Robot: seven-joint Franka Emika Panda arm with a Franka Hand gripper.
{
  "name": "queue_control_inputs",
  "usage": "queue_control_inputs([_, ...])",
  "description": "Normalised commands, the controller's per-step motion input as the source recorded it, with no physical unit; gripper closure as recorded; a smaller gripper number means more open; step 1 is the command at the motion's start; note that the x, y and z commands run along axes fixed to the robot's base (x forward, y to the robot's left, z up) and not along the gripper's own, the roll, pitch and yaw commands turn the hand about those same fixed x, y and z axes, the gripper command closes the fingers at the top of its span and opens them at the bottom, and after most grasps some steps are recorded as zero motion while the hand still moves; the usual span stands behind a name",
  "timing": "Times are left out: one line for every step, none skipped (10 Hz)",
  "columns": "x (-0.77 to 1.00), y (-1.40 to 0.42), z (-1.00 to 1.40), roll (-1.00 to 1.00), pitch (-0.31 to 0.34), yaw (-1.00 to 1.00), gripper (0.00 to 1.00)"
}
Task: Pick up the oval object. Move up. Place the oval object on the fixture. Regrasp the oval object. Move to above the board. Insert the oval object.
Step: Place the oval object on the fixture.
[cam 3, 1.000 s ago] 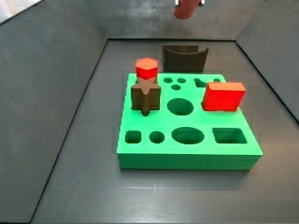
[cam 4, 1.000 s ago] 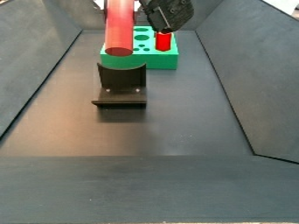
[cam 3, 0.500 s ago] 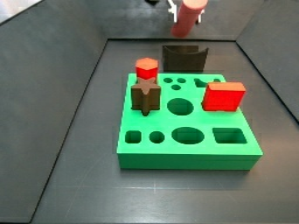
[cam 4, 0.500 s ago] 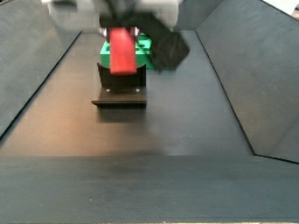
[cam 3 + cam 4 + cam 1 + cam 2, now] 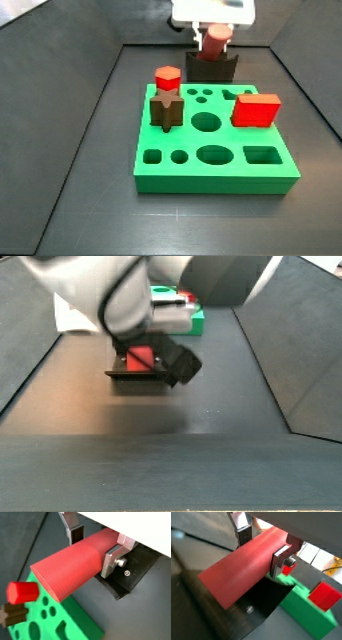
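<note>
My gripper (image 5: 92, 548) is shut on the oval object (image 5: 70, 564), a long salmon-red peg, with a silver finger (image 5: 112, 559) on each flank. In both wrist views the peg (image 5: 241, 567) hangs right over the dark fixture (image 5: 264, 604). In a side view the gripper (image 5: 214, 22) is behind the board (image 5: 214, 150), and the peg (image 5: 214, 42) leans with its low end at the notch of the fixture (image 5: 211, 68). Whether it touches the notch, I cannot tell. From the opposite side the blurred arm hides most of the peg (image 5: 139, 358) and the fixture (image 5: 138, 374).
On the green board stand a short red hexagonal peg (image 5: 167, 77), a dark brown star-shaped block and a red cube (image 5: 257, 109). Grey sloping walls close in the dark floor on all sides.
The gripper has come down with the oval object, from the top edge of the side view to the fixture's notch. The pieces on the board have not moved.
</note>
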Motion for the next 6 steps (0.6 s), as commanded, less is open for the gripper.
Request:
queue_control_inputs([0.12, 0.08, -0.47, -0.17, -0.011, -0.16, 1.00])
queue_control_inputs([0.11, 0.10, -0.39, -0.14, -0.023, -0.14, 1.00])
queue_control_inputs([0.07, 0.13, -0.34, -0.12, -0.052, -0.11, 1.00])
queue_control_inputs([0.07, 0.12, -0.34, -0.11, -0.051, -0.09, 1.00])
queue_control_inputs([0.07, 0.12, -0.35, -0.12, -0.050, -0.07, 1.00])
queue_control_inputs([0.00, -0.50, -0.17, 0.00, 0.000, 0.00, 1.00])
